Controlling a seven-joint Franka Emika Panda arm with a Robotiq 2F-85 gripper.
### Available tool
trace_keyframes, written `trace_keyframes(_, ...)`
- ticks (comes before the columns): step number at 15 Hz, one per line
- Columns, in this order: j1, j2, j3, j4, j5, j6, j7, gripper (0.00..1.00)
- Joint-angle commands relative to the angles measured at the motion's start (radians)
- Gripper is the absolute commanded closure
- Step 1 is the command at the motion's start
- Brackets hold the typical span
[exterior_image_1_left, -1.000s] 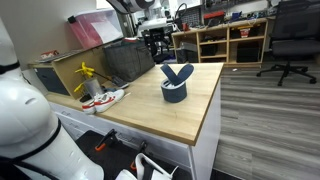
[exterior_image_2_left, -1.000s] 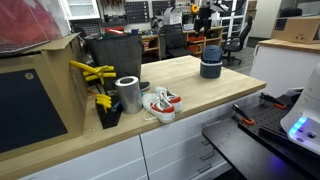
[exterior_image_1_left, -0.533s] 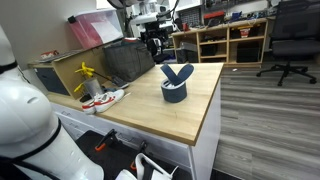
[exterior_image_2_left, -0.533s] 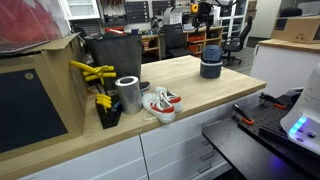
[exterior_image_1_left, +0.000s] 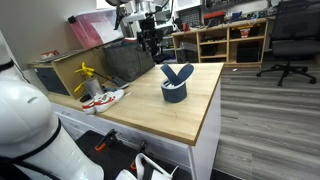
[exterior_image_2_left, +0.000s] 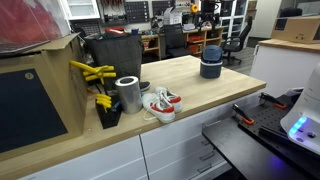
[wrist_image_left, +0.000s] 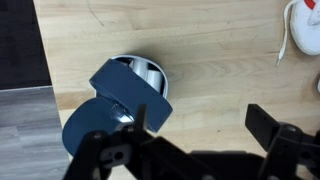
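A dark blue round container (exterior_image_1_left: 176, 86) (exterior_image_2_left: 210, 63) stands near the far end of the wooden table (exterior_image_1_left: 190, 118), with blue flaps sticking up out of it. From above, the wrist view shows the blue container (wrist_image_left: 125, 100) with a silvery cup (wrist_image_left: 148, 71) inside. My gripper (exterior_image_1_left: 150, 33) (exterior_image_2_left: 208, 12) hangs high above the table, well apart from the container. In the wrist view the gripper (wrist_image_left: 203, 125) is open, its dark fingers (wrist_image_left: 267, 122) spread wide with the left one overlapping a blue flap of the container.
A white and red shoe (exterior_image_1_left: 103, 98) (exterior_image_2_left: 160, 102) (wrist_image_left: 305, 30) lies near the table's edge beside a metal can (exterior_image_2_left: 128, 93). Yellow tools (exterior_image_2_left: 92, 72) and a black bin (exterior_image_2_left: 112, 50) stand behind. Shelves (exterior_image_1_left: 225, 40) and an office chair (exterior_image_1_left: 290, 40) stand on the floor beyond.
The arm has shifted slightly above the table's far end. The gripper stays open, and the container and shoe have not moved.
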Motion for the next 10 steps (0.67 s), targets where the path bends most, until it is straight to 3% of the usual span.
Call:
trace_keyframes(1, 0.007, -0.048, -0.004, -0.062, 0.007, -0.007, 0.135, 0.0)
trace_keyframes(10, -0.003, -0.058, -0.022, -0.125, -0.008, 0.102, 0.5, 0.0)
